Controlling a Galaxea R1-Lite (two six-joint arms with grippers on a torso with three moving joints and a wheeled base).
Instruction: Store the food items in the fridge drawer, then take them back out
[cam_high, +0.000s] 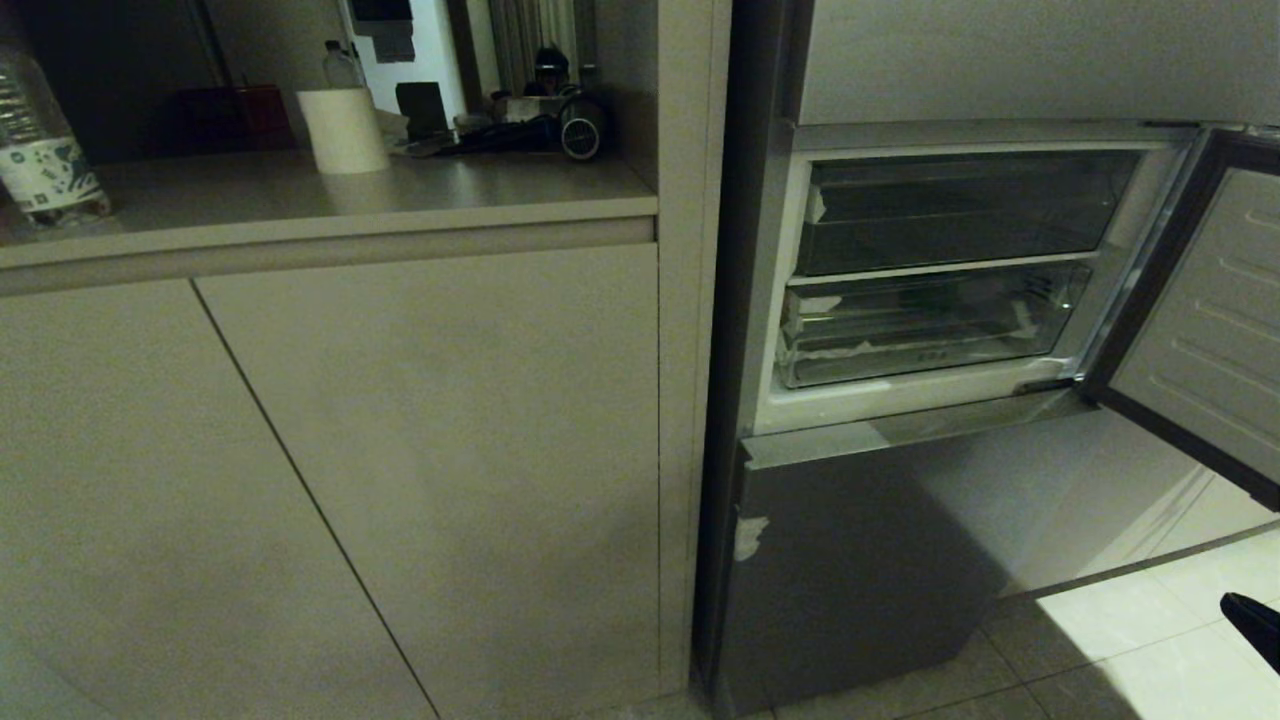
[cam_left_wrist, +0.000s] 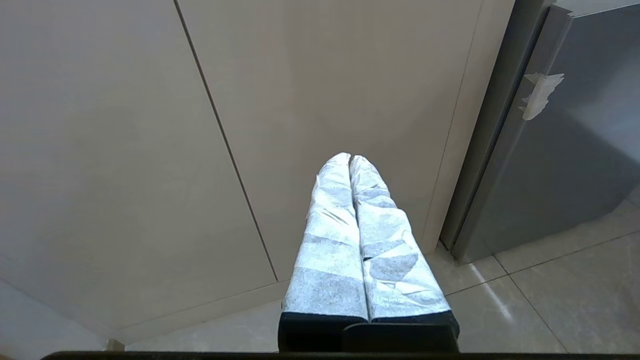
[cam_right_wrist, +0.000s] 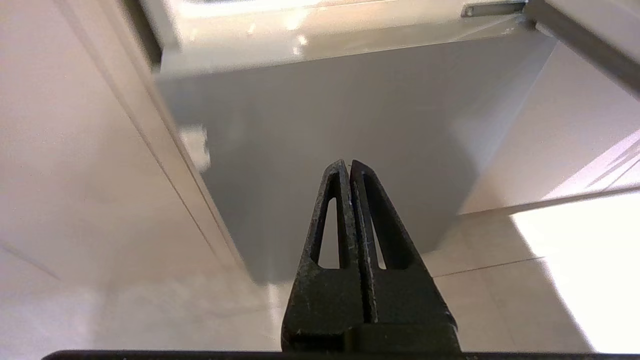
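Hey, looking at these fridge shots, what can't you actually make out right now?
- Food items: none identifiable in any view; the head view is dim, and the clear fridge drawer shows only glare and tape scraps.
- Upper smoky drawer: contents too dark to tell, head view.
- Right gripper: the head view's lower right edge cuts it off.
- Water bottle: cropped by the head view's left edge.

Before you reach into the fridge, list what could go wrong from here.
1. The open door juts out beside the right gripper; a raised arm could strike it.
2. Both drawers sit pushed in, and both grippers, right and left, are shut, so a pull may slip off the lip.
3. No food shows in any view, so the reach may be aimed at nothing.
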